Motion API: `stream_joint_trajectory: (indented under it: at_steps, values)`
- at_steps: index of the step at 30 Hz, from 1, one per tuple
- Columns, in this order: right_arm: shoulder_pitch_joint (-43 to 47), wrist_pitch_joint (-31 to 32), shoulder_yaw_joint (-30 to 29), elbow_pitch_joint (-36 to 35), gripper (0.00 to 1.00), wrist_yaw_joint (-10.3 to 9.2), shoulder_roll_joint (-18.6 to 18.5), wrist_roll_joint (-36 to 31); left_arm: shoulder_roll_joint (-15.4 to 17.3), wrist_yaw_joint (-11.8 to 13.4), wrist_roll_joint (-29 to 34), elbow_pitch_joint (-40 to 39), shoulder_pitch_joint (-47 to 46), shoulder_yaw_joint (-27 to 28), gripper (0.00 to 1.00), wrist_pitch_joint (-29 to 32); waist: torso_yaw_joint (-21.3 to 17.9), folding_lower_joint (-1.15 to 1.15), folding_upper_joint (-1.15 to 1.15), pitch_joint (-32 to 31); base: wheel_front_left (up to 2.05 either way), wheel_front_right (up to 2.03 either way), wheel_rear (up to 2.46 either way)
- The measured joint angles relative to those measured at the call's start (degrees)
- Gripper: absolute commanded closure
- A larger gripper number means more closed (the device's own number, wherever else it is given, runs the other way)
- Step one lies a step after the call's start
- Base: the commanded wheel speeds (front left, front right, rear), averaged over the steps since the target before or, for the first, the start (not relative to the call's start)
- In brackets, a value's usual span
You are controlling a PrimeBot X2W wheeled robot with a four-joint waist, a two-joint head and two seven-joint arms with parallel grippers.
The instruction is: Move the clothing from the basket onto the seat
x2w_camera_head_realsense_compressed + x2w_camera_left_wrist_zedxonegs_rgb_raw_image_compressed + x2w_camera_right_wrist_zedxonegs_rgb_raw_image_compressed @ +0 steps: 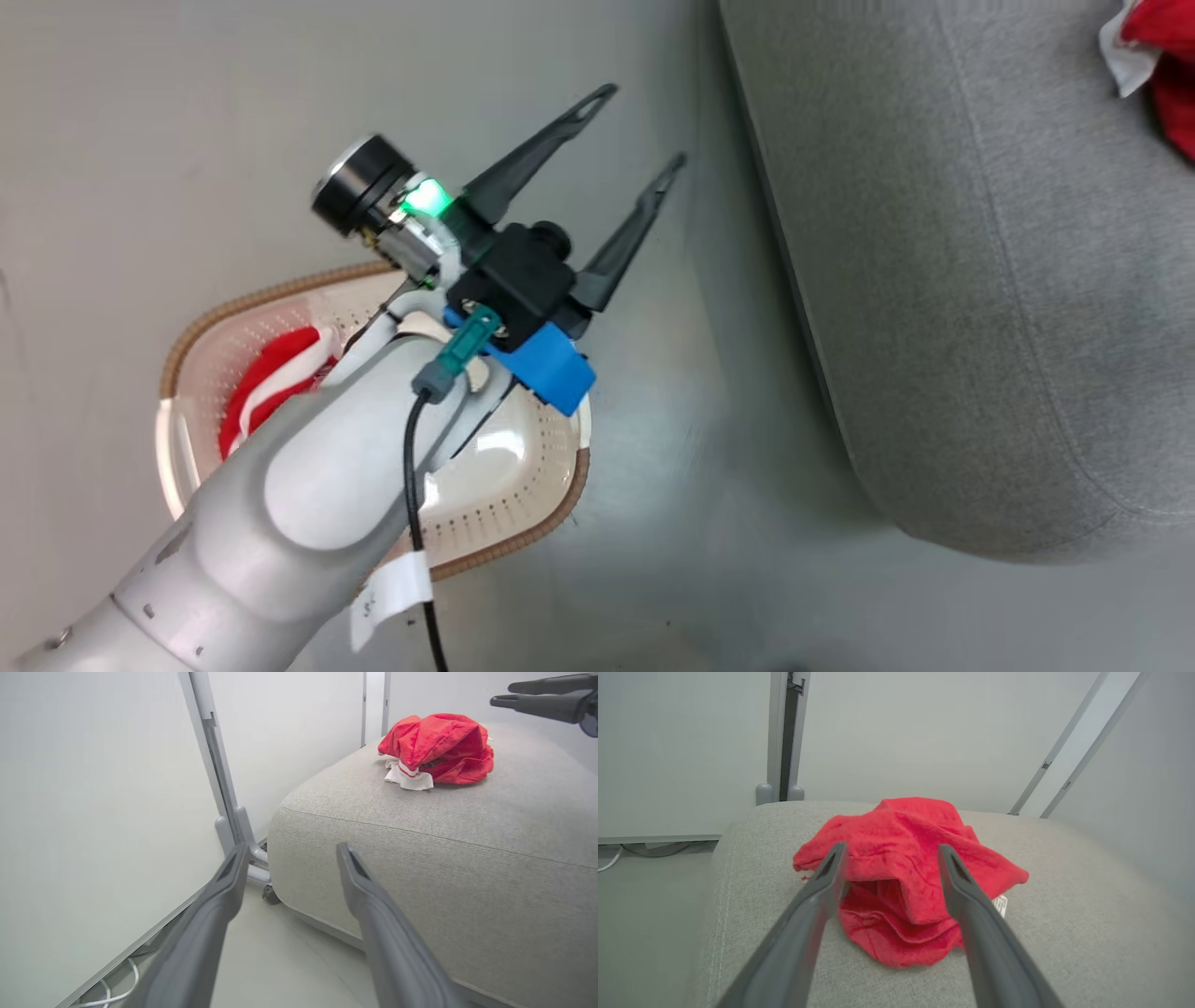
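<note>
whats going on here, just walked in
A two-armed robot is moving red clothes from a grey seat to a laundry basket on the floor. One red garment lies crumpled on the seat, and the right hand is open close by it, gripping nothing. The second red garment is in the basket. The left hand is open and empty, held up near the basket and pointing towards the seat.

Grey floor [653, 579] carried the sofa seat [980, 280] and, near the seat's left side, the laundry basket [523, 541]. One crumpled red garment [906, 858] lay on the seat's top.
</note>
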Motion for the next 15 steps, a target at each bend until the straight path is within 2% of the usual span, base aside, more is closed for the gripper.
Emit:
stream_joint_trajectory:
  at_steps: [7, 15]
  values:
    - [4.8, 0.0, 5.6, -7.8, 0.0, 0.0, 2.2, 0.9, 1.1, 2.8, -2.8, -1.3, 6.2, 6.6, 0.0, -0.5, 0.9, 0.0, 0.0, -6.8, 0.0, 0.0, 0.0]
    - [9.7, 0.0, 12.7, -12.4, 0.0, 0.0, 5.0, 2.5, 1.9, 4.9, -3.1, -5.2, 15.6, 16.8, 0.0, -0.5, 3.7, 0.0, 0.0, -13.5, 0.0, 0.0, 0.0]
